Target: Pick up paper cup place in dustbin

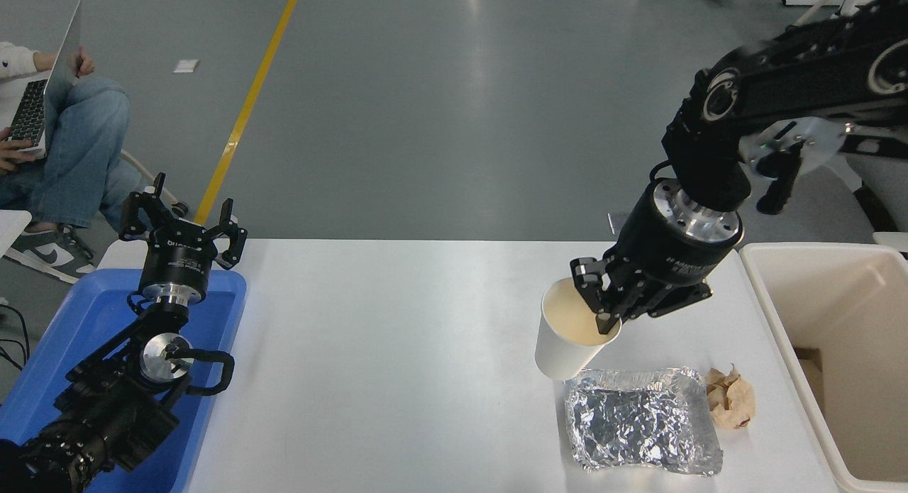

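Observation:
The cream-white paper cup (567,337) hangs tilted in the air above the table, its pale inside facing up. My right gripper (603,305) is shut on the cup's rim, one finger inside the mouth. The arm reaches down from the upper right. The dustbin (787,323), a deep cream-beige bin, stands at the table's right edge, to the right of the held cup. My left gripper (183,220) stays parked at the lower left, open, above the blue tray.
A crumpled foil tray (642,418) lies on the table below the cup, with a brown paper wad (731,399) beside it. A blue tray (85,323) sits at the left edge. A person with a laptop sits at the far left.

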You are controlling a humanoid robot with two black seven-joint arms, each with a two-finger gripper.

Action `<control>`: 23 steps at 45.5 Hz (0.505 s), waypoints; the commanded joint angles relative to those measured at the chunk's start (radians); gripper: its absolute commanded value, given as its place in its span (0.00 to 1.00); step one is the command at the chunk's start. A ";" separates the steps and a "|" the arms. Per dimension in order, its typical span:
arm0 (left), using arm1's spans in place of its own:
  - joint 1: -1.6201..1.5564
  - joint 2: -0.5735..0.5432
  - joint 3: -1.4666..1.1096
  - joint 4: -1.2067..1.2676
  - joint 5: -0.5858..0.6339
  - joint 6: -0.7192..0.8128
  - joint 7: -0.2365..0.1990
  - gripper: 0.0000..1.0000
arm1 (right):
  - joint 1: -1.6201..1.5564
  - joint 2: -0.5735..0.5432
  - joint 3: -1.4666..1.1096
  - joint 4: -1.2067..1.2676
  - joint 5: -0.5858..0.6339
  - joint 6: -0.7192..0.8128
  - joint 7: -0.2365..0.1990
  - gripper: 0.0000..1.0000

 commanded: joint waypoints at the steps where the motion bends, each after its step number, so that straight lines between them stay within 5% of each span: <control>1: 0.000 0.000 0.000 0.000 -0.001 0.000 -0.002 0.99 | 0.073 -0.019 -0.045 -0.004 0.008 0.017 0.001 0.00; 11: 0.002 0.000 0.000 0.000 -0.001 0.000 -0.002 0.99 | 0.082 -0.032 -0.149 -0.028 -0.001 0.017 -0.002 0.00; 23: 0.002 0.000 0.000 0.001 -0.001 0.000 -0.002 0.99 | -0.002 -0.198 -0.329 -0.127 -0.077 0.017 -0.001 0.00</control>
